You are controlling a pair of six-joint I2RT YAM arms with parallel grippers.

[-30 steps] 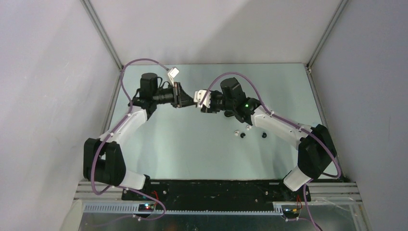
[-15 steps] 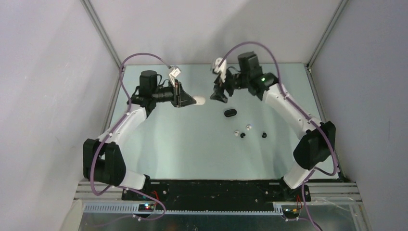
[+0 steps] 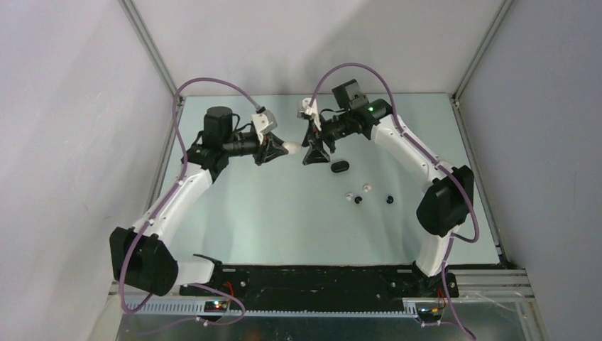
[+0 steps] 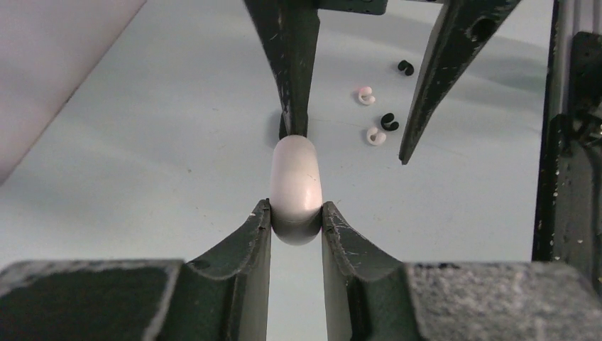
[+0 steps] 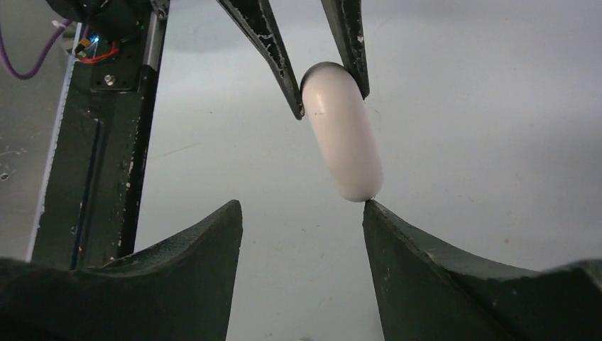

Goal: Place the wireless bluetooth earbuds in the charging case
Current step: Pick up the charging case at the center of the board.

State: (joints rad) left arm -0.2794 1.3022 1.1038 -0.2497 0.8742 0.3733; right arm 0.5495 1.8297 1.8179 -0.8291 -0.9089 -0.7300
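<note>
**Item:** white charging case, pill-shaped, apparently shut. It is held above the table towards the far side.

**Holder:** left gripper, clamped across one rounded end. The rest of the case juts out free beyond the fingertips.

**Long axis:** runs straight out from the left gripper toward the right gripper, roughly level.

**Key relation:** the right gripper stands spread wide, gripping nothing, and faces the case end-on. The free end is not centred in its gap. It lies against or just beside one fingertip, with the other finger well apart to the side. Closing on the case likely calls for a sideways shift first.

**Earbuds**: four, two white and two black. They lie loose on the table on the right arm's side, none seated.

**Also:** black case, on the table between the grippers and the buds.
</note>
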